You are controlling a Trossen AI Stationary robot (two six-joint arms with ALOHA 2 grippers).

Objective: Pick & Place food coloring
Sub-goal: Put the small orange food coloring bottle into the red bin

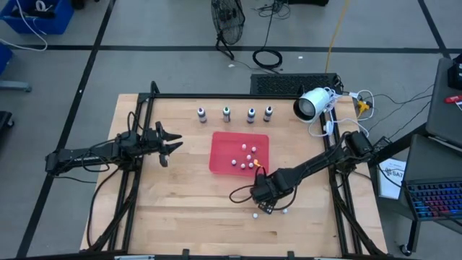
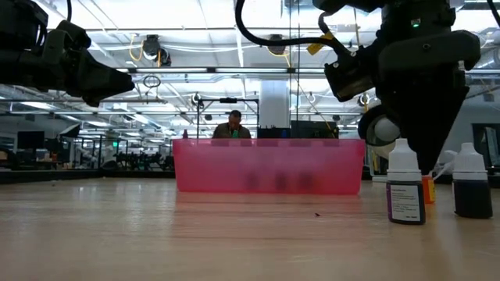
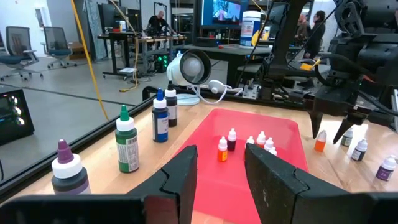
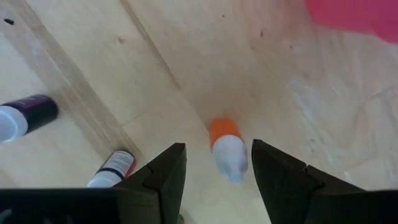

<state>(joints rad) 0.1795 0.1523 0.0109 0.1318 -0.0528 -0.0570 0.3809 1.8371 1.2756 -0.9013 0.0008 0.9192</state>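
Note:
Four food coloring bottles stand upright in a row near the table's far edge [image 1: 234, 113]; in the left wrist view their tops are purple [image 3: 67, 171], green [image 3: 126, 146], blue [image 3: 160, 118] and dark [image 3: 171, 104]. My right gripper [image 4: 217, 148] is open, pointing down just off the red tray's near right corner [image 1: 263, 195]. Its fingers stand on either side of a small orange dropper bottle with a white cap [image 4: 227, 148], apart from it. That bottle stands on the table [image 3: 320, 141]. My left gripper [image 1: 173, 146] is open and hovers left of the tray.
The red tray [image 1: 220, 155] lies mid-table and holds several small white-capped dropper bottles [image 3: 231, 139]. More small bottles [image 2: 473, 187] stand on the table by my right gripper [image 2: 406, 191],, [image 4: 25, 118]. A white lamp [image 1: 312, 105] sits at the far right corner.

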